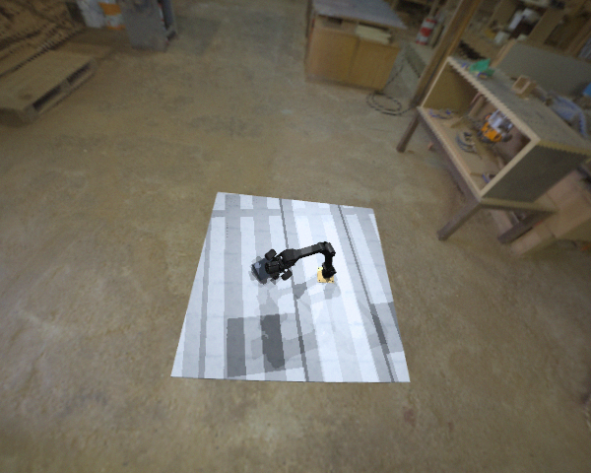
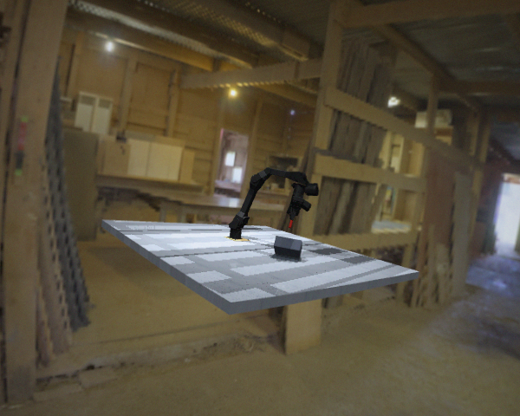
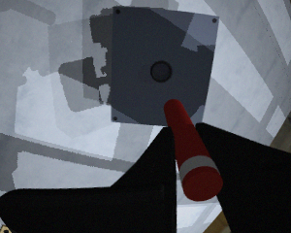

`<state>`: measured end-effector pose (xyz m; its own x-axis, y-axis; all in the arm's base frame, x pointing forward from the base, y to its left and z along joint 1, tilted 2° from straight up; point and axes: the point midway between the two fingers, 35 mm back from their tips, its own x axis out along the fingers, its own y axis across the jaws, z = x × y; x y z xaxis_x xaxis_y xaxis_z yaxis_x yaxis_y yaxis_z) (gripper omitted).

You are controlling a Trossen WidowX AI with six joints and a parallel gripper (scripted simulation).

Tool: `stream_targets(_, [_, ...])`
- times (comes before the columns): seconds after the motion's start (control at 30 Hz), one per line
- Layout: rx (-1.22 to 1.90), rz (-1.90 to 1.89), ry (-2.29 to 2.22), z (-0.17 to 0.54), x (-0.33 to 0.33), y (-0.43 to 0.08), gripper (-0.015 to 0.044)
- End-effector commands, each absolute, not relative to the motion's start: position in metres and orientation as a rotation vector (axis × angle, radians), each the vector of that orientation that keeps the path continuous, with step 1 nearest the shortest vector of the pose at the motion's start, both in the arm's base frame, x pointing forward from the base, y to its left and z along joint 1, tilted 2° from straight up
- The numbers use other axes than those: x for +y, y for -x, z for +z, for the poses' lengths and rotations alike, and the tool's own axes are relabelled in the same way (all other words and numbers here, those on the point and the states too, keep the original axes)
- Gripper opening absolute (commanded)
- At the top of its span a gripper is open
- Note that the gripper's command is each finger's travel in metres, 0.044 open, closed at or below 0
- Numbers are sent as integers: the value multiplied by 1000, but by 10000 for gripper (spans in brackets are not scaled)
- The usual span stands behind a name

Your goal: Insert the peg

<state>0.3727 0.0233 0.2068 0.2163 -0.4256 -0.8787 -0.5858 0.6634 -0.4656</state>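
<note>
A round red peg (image 3: 186, 138) (image 2: 290, 224) with a grey band near its top is held between the black fingers of my gripper (image 3: 182, 133) (image 2: 291, 218). The gripper is shut on it. The dark grey sloped panel (image 3: 136, 92) (image 2: 288, 248) (image 1: 258, 271) has one round hole (image 3: 161, 72) in its face. In the wrist view the peg's far end shows over the panel's face, just below and right of the hole. In the exterior view the peg hangs above the panel, apart from it. In the top view the arm hides the fingers and peg.
The arm's base stands on a yellow plate (image 1: 320, 278) (image 2: 241, 239) on the striped grey-white table (image 1: 336, 325) (image 2: 198, 273). The panel rests on the table some way out from the base. Small screws mark the panel's corners.
</note>
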Motion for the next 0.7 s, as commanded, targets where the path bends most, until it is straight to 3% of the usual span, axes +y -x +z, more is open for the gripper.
stream_targets(0.0, [1399,140,935,208,26,-374,0])
stream_targets(0.67, [1386,150,964,186,21,-384,0])
